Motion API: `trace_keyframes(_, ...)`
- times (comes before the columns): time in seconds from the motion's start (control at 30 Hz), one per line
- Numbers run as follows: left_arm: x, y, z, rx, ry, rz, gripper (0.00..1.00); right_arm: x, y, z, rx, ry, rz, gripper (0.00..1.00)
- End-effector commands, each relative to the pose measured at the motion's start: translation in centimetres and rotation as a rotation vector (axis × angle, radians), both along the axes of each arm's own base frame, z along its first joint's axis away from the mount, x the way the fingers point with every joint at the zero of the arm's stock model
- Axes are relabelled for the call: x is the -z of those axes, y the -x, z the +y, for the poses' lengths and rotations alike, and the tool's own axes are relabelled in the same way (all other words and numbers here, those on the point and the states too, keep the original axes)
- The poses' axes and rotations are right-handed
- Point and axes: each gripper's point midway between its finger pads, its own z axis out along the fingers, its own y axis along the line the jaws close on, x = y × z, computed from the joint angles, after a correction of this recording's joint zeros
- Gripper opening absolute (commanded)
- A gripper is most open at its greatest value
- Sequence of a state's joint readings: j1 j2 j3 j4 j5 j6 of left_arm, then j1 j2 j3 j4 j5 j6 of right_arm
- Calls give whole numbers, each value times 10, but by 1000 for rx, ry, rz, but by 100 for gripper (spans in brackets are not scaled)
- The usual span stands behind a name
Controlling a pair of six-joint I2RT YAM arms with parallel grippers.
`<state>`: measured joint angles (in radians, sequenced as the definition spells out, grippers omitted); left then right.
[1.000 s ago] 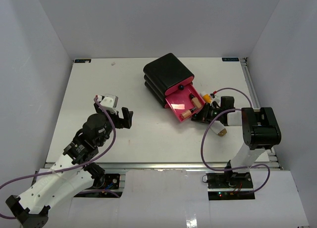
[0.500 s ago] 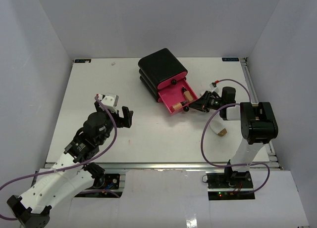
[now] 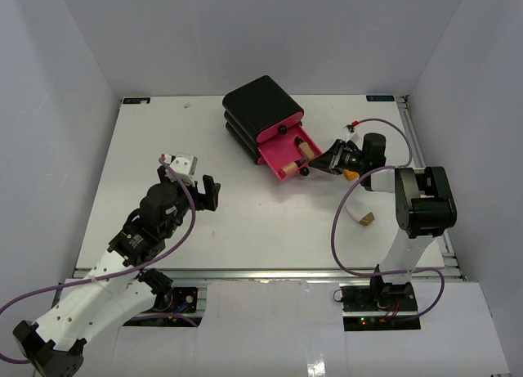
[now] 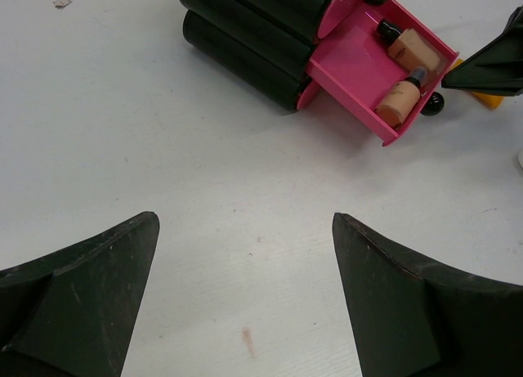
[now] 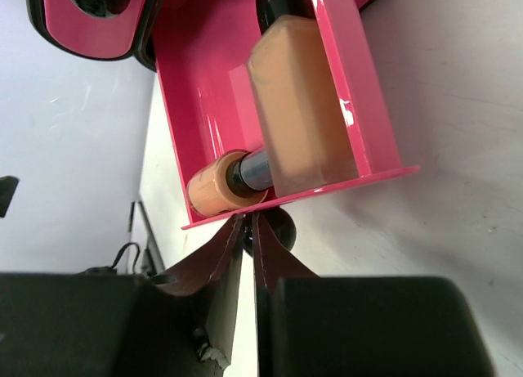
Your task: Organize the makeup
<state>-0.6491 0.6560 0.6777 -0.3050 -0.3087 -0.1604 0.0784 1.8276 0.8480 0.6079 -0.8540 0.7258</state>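
Pinching narrow at the drawer

Top view: the right pincer (image 3: 329, 160) sat nearly shut at the pink drawer (image 3: 273, 154), an orange tube (image 3: 351, 174) just beside it. Left wrist: the left pincer (image 4: 245, 295) gaped wide, tan bottles (image 4: 402, 99) well ahead. Right wrist: the bottles lay in the drawer, just past the tips.

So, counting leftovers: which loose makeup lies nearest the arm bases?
The white tube with tan end, lying alone; the orange tube sits by the right gripper.
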Motion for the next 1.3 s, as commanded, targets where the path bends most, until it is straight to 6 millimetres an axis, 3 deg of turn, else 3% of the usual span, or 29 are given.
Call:
trace_keyframes(0.0,1,-2,-3,15,3,-6,98,-26,-10,-21,62,162,-226,15)
trace_keyframes(0.13,2,-3,-4,18,0,-1,98,-22,-4,-42,124,253,-237,15)
trace_keyframes(0.27,1,-3,-4,16,1,-2,98,18,15,-49,127,303,-122,15)
trace_keyframes(0.33,2,-3,-3,13,-1,0,98,36,24,-44,110,261,-37,17)
trace_keyframes(0.37,1,-3,-3,13,0,-2,98,35,22,-44,113,259,-50,17)
trace_keyframes(0.47,5,-5,-2,6,-7,6,98,65,30,-30,64,147,109,20)
trace_keyframes(0.6,6,-6,-1,-2,-11,12,98,80,26,-26,72,113,142,20)
trace_keyframes(1.07,12,-14,4,-18,-20,30,98,89,-6,9,70,-104,208,25)
trace_keyframes(1.27,13,-16,3,-8,-18,39,98,76,-24,13,111,-118,175,27)
